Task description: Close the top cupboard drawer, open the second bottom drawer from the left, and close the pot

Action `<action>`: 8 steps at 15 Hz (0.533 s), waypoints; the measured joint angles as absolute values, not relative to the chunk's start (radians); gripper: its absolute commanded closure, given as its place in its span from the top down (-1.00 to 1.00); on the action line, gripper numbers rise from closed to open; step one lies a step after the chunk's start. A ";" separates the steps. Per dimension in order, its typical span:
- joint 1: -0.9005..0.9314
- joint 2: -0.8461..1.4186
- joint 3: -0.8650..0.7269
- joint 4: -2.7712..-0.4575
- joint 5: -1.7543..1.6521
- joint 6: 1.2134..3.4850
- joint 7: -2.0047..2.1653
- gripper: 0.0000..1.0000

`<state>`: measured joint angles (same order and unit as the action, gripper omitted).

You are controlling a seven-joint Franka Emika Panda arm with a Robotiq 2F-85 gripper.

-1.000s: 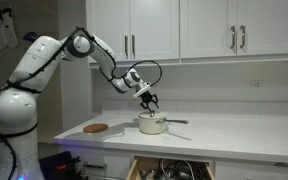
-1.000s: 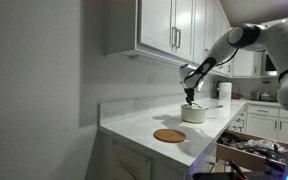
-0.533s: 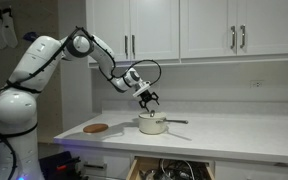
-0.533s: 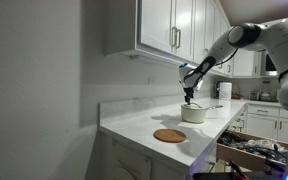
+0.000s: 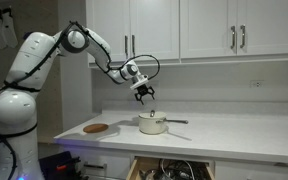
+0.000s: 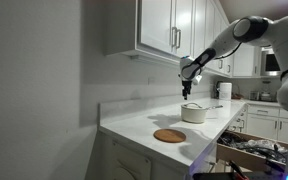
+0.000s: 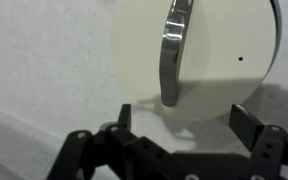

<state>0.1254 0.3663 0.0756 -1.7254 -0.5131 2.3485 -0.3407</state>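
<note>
Since prev frame gripper (image 5: 145, 95) has lifted off pot (image 5: 152, 124); now hangs straight above it, jaws spread wide, holding nothing. Wrist view: lid (image 7: 209, 70) lies flat below, its handle (image 7: 174, 50) clear of both fingers (image 7: 124, 113). Prob let go so lid stays seated. Pot sits on tabletop (image 5: 234, 130). Drawer (image 5: 169, 168) below pot stands pulled out, contents showing. Cupboard doors (image 5: 134, 30) above pot look shut. Brown disc (image 5: 96, 128) lies on tabletop, well apart from pot, arm-base side. My read: all 3 steps prob done.
</note>
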 measured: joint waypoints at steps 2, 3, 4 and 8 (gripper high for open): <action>0.112 0.322 0.096 -1.728 -0.414 2.301 -0.431 1.00; 0.107 0.300 0.101 -1.730 -0.374 2.275 -0.464 1.00; 0.103 0.279 0.105 -1.735 -0.351 2.256 -0.485 1.00; 0.097 0.255 0.107 -1.759 -0.341 2.251 -0.490 1.00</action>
